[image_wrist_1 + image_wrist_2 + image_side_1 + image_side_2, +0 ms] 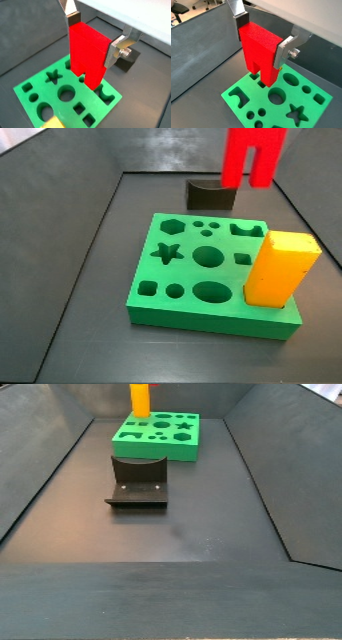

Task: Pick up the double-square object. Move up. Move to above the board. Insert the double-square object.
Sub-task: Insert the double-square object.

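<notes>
I see the gripper (93, 36) up in the air with the double-square object (88, 56) clamped between its fingers (71, 18); the silver plates press on opposite sides of the block's upper part, closed onto it, in both wrist views (263, 36). The red block hangs upright, its two-legged lower end pointing down, and it clears the board (33, 100) with open air below it. In a side view the double-square object (253, 155) shows only as its lower part at the top edge of the frame, above the back of the board (201, 318), near the fixture (209, 194); the gripper itself is out of that frame.

The board lies flat on the dark floor, with star, hexagon, circle and square cut-outs facing up. An orange-yellow block (278, 268) stands upright in a hole at one corner of the board, and it shows again in a side view (139, 398) at the far end. The fixture (138, 481) sits on the floor just beside the board (158, 436).

Dark walls (54, 479) slope up around the floor on all sides. Much of the floor in front of the fixture is bare.
</notes>
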Motion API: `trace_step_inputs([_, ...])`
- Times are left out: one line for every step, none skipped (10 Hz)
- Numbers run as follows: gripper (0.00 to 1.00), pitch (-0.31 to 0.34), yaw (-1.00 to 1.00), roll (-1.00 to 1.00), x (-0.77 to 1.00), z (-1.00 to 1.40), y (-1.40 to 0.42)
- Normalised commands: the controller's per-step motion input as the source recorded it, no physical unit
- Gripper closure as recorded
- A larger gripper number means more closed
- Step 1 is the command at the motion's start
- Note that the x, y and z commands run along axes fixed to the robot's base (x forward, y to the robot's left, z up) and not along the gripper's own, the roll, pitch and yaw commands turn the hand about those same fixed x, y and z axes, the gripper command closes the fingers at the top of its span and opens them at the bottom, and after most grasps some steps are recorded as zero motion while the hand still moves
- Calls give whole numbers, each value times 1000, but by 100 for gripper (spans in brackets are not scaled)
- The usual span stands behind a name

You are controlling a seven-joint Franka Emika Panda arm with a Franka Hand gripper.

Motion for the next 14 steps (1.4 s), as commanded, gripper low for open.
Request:
trace_step_inputs([100,0,0,300,869,-471,-414])
trace_step_inputs([100,0,0,309,866,-483,-423])
trace_step_inputs([100,0,0,314,866,-489,-429])
trace_step_inputs([100,0,0,303,866,-529,-423])
trace_step_inputs([100,0,0,277,834,-634,-437])
trace_step_inputs([100,0,0,254,757,-749,-340])
trace_step_inputs([100,0,0,209,609,-837,-226])
trace_step_inputs([100,59,-171,30,600,-300,0])
trace_step_inputs([100,14,0,14,34,0,0])
trace_step_inputs([100,0,0,34,37,-540,-29])
trace_step_inputs([100,-23,91,84,20,-803,0])
trace_step_inputs([100,-1,63,0,0,-500,0])
trace_step_inputs([100,0,0,0,0,-29,-11])
trace_step_inputs([100,0,0,0,0,-371,0])
